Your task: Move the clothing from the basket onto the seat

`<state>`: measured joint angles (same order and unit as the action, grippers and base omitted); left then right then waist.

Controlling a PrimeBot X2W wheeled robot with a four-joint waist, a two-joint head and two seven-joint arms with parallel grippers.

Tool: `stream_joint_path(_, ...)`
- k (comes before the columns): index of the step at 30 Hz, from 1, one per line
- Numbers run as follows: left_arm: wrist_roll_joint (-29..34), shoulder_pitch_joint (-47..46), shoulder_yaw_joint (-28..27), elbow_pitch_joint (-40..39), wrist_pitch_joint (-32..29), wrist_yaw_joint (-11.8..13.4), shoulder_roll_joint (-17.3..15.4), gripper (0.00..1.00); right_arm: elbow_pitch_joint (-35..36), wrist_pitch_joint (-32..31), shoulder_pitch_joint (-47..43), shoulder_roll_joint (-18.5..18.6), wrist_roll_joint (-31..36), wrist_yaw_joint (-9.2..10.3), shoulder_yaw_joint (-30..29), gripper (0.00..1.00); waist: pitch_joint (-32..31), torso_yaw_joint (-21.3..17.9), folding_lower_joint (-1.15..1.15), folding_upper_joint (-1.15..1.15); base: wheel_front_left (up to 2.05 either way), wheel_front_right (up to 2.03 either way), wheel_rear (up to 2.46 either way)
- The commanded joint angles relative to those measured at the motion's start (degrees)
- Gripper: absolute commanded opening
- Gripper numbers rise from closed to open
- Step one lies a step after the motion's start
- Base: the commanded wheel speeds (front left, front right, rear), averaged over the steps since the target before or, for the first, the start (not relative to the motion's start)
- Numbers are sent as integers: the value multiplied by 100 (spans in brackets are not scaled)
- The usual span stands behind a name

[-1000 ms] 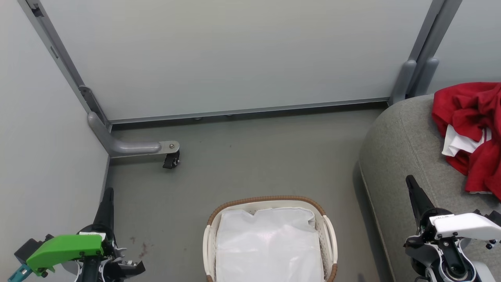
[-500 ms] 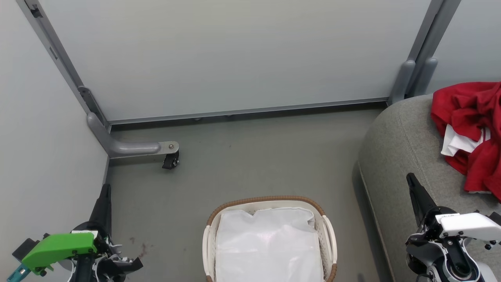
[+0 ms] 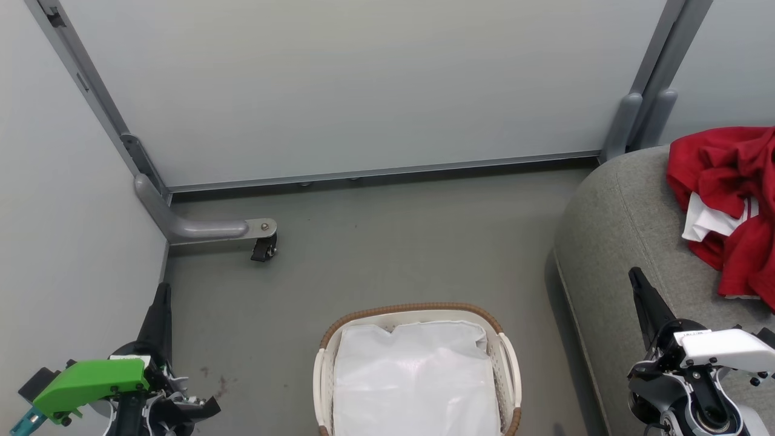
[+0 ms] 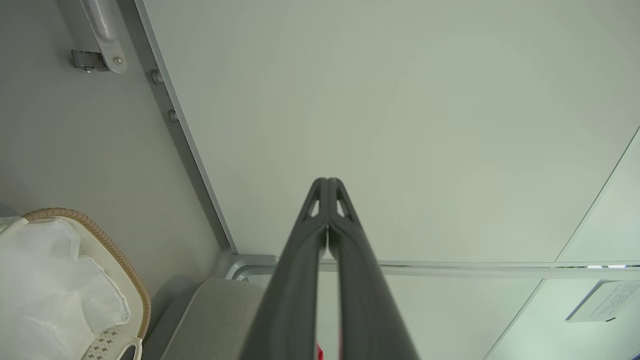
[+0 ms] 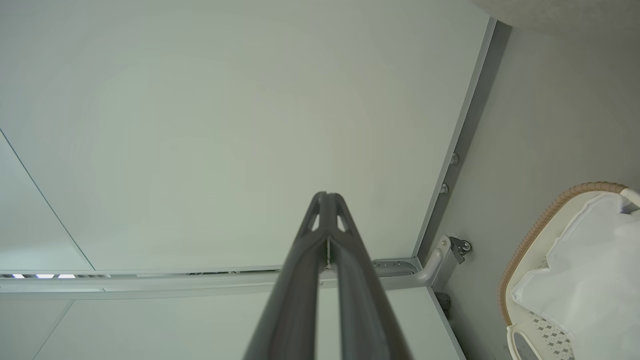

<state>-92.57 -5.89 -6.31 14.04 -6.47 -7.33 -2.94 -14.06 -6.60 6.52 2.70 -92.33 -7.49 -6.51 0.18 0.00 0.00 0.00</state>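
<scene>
Both grippers sit low in the head view, fingers pointing up the picture. Left gripper (image 3: pixel 163 289): jaws together, tips meeting in the left wrist view, nothing between them. Right gripper (image 3: pixel 633 274): jaws together as well, tips touching in the right wrist view, nothing held. Each arm is cut off by the bottom edge of the head view.

Clothing (image 3: pixel 723 181): a crumpled red heap on the seat (image 3: pixel 617 230), at the far right. A white panel with red-and-white stripes pokes out of its middle. The right edge of the head view cuts the heap, so its full extent is not visible, and I cannot tell where one garment ends and the other starts. The right gripper's tips are near the heap but apart from it.

Seat: grey, rounded corner, cut off at the right and bottom edges.

Basket (image 3: pixel 418 307): stands on the floor (image 3: pixel 393 242) between the grippers, just beside the seat. Its near half is cut off by the bottom edge. The white liner (image 3: pixel 418 375) covers what shows of its inside.

Left wrist view: a thin red sliver at the bottom edge between the fingers (image 4: pixel 295 280), too small to identify. A label (image 4: pixel 602 300) is on the wall panel (image 4: pixel 400 125); its print is unreadable.

A caster (image 3: pixel 264 248) stands on the floor at the panel's foot.
</scene>
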Motion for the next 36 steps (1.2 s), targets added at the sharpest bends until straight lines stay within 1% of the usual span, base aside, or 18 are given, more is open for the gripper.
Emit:
stream_joint_path(1, 0, -61, -22, -9, -4, -29, -21, 0, 17, -11, -61, 34, -17, 0, -11, 0, 0, 0, 0, 0, 0, 0, 0)
stream_joint_path(36, 16, -62, -31, -10, -18, -28, -9, 0, 17, -10, -61, 34, -18, 0, -11, 0, 0, 0, 0, 0, 0, 0, 0)
